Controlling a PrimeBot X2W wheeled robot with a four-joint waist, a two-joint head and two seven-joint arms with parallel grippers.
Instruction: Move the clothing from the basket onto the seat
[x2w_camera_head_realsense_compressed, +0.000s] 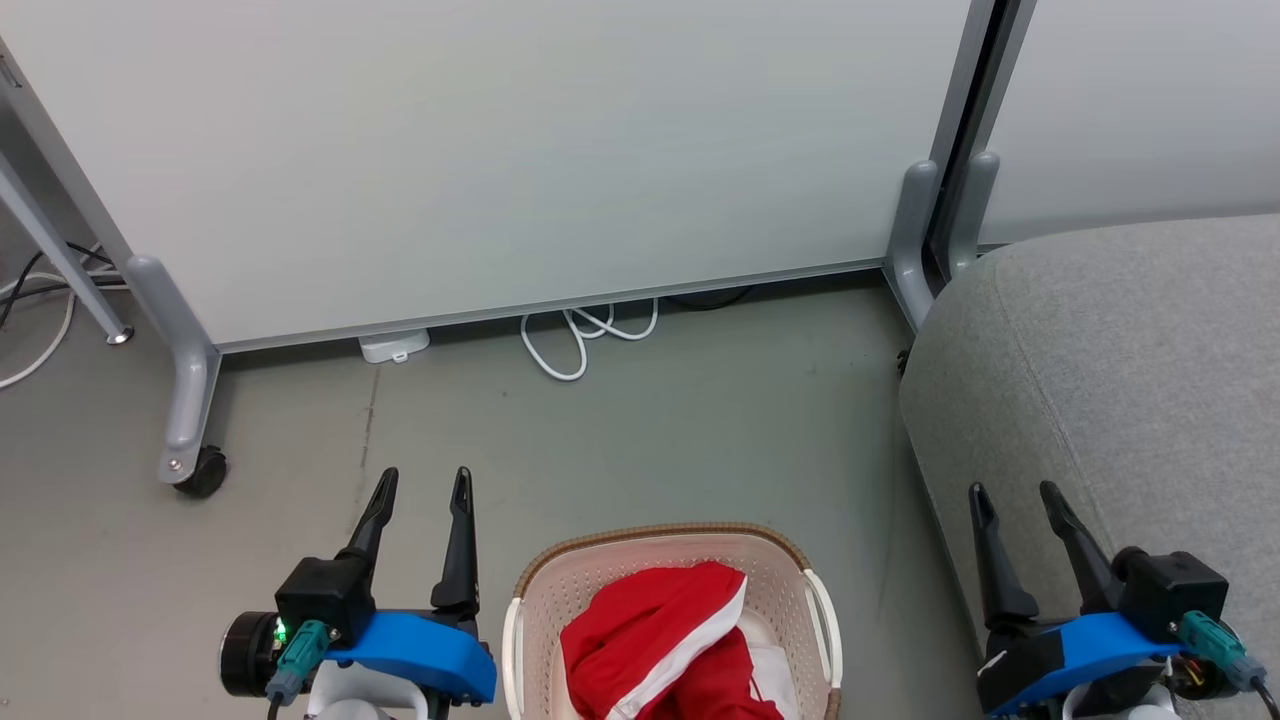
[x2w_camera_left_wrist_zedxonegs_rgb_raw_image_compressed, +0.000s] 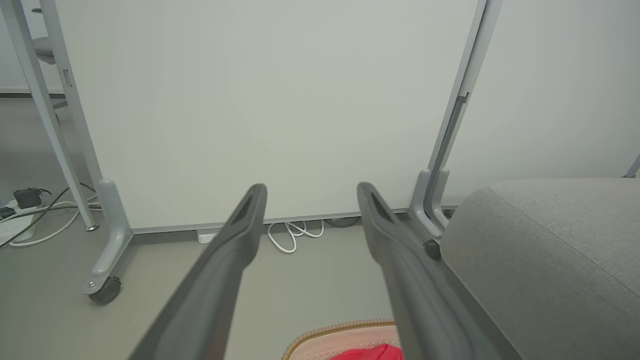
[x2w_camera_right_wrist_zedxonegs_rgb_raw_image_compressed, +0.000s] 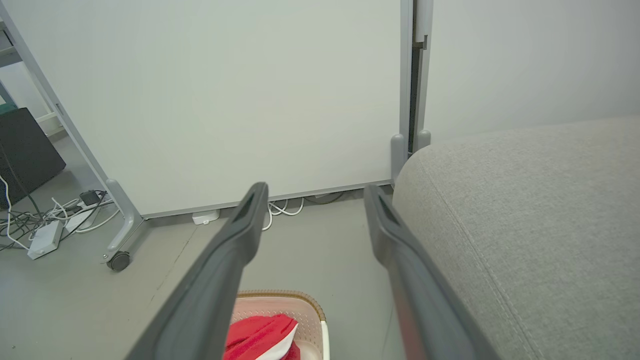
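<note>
The cream basket (x2w_camera_head_realsense_compressed: 560, 585) with a brown rim stands on the floor at the bottom centre of the head view. Inside it lies the red clothing (x2w_camera_head_realsense_compressed: 650, 640), one piece showing a broad white stripe. The grey seat (x2w_camera_head_realsense_compressed: 1120, 370) fills the right side. My left gripper (x2w_camera_head_realsense_compressed: 425, 488) is open to the left of the basket, nothing between its fingers. My right gripper (x2w_camera_head_realsense_compressed: 1012, 493) is open to the right of the basket, over the seat's front edge. The basket rim (x2w_camera_left_wrist_zedxonegs_rgb_raw_image_compressed: 330, 331) and a bit of red clothing (x2w_camera_left_wrist_zedxonegs_rgb_raw_image_compressed: 372, 354) show low in the left wrist view. The right wrist view shows the clothing (x2w_camera_right_wrist_zedxonegs_rgb_raw_image_compressed: 260, 335) and the seat (x2w_camera_right_wrist_zedxonegs_rgb_raw_image_compressed: 530, 215).
A white partition panel (x2w_camera_head_realsense_compressed: 500, 150) on grey wheeled feet (x2w_camera_head_realsense_compressed: 190, 440) stands behind the basket. White cable loops (x2w_camera_head_realsense_compressed: 580, 340) and a small white box (x2w_camera_head_realsense_compressed: 395, 345) lie at its base. More cables and adapters (x2w_camera_right_wrist_zedxonegs_rgb_raw_image_compressed: 50, 225) lie at the far left.
</note>
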